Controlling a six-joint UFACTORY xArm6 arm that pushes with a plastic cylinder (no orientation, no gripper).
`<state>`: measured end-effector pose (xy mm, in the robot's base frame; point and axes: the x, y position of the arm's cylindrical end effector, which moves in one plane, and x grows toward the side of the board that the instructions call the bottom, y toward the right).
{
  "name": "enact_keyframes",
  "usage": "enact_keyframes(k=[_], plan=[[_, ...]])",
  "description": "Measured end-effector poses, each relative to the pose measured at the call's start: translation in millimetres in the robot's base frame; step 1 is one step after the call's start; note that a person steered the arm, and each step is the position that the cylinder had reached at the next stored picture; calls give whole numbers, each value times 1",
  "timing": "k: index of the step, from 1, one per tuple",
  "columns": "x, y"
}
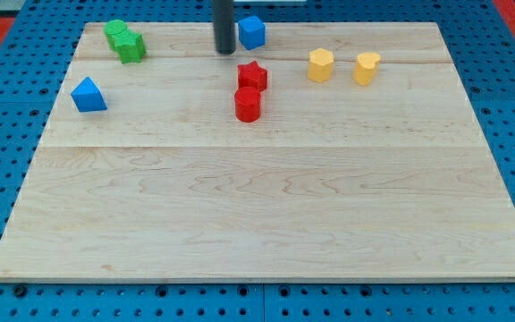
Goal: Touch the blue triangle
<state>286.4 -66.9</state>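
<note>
The blue triangle (pixel 88 95) lies near the board's left edge, in the upper part of the view. My tip (pixel 225 51) is at the view's top centre, far to the right of the blue triangle and a little above it. The tip stands just left of a blue cube (pixel 252 32), with a small gap between them.
Two green blocks (pixel 124 41) sit together at the top left. A red star (pixel 252 75) and a red cylinder (pixel 248 105) sit below the tip. Two yellow blocks (pixel 320 64), (pixel 366 68) lie at the upper right. The wooden board (pixel 266 215) rests on a blue pegboard.
</note>
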Motion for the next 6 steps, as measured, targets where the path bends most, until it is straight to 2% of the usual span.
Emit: enact_keyframes(k=[1,2,3,4,5,6], plan=[[98,-11],[143,-71],[115,-185],[67,-219],[46,-215],[52,-185]])
